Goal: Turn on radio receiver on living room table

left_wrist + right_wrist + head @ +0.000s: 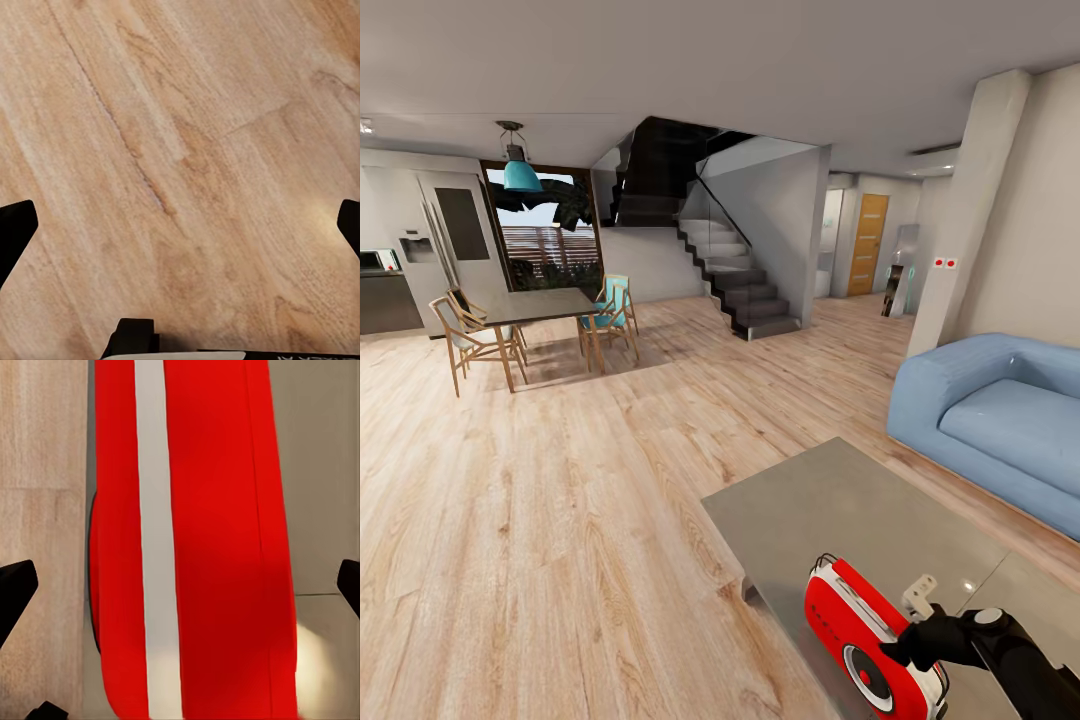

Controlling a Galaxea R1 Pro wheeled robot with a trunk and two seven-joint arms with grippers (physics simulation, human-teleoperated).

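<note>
The red radio receiver (pixel 860 628) with white trim stands near the near-left corner of the glossy grey coffee table (pixel 840 510), its round dial (pixel 866 676) facing the floor side. My right gripper (pixel 916 650) hovers at the radio's top right end, close against it. In the right wrist view the radio's red top with its white stripe (pixel 217 547) lies between the widely spread black fingers (pixel 15 592), so the right gripper (pixel 180 592) is open. My left gripper (pixel 180 232) is open over bare wood floor (pixel 180 150).
A light blue sofa (pixel 1000 410) sits right of the coffee table, beside a white column (pixel 972 200). Farther back are a dark dining table (pixel 535 305) with wooden chairs and a staircase (pixel 745 285). Light wood floor (pixel 560 500) spreads to the left.
</note>
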